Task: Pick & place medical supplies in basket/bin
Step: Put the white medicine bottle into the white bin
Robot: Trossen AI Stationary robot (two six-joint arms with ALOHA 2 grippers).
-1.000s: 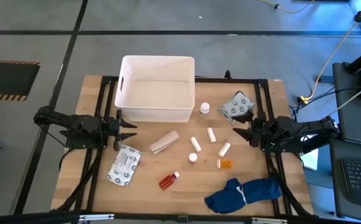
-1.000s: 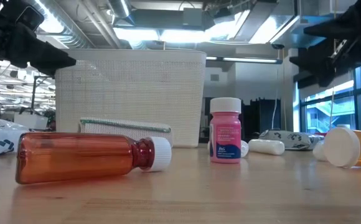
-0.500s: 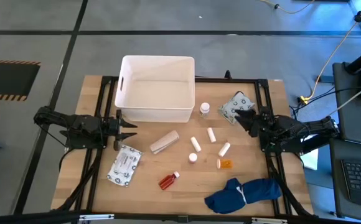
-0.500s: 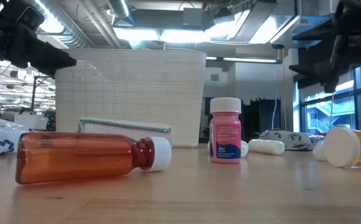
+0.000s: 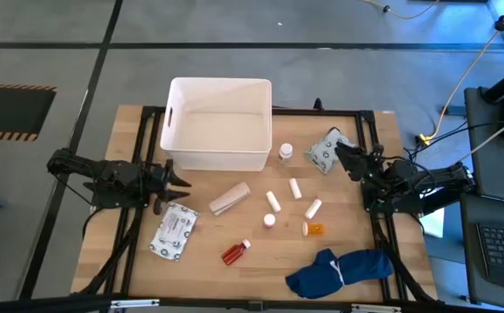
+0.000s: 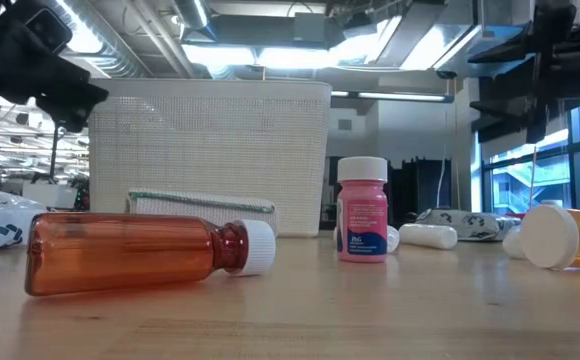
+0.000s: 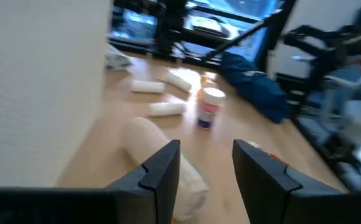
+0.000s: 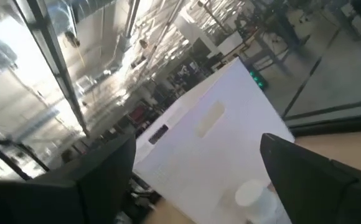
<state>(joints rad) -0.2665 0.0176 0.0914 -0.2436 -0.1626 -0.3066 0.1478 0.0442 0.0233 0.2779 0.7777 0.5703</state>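
Observation:
The white basket/bin (image 5: 219, 122) stands at the table's far side. In front of it, lying on the wood, are a tan bandage roll (image 5: 230, 198), three white cylinders (image 5: 273, 202), an orange bottle (image 5: 314, 229) and a red bottle (image 5: 235, 252). A white-capped vial (image 5: 286, 153) stands upright. One printed packet (image 5: 174, 233) lies near left, another (image 5: 328, 149) far right. My left gripper (image 5: 178, 181) hovers open by the bin's near left corner, holding nothing. My right gripper (image 5: 339, 155) is open and raised beside the far-right packet.
A dark blue cloth bundle (image 5: 339, 269) lies near the front right edge. A black frame (image 5: 369, 174) runs around the table's sides. Bare wood lies between the packet at near left and the red bottle.
My right gripper has swung toward the table's far edge and tipped upward, rolling as it went; it now points past the far-right packet toward the bin. My left gripper has swung a little toward the table's near edge. No supply has moved.

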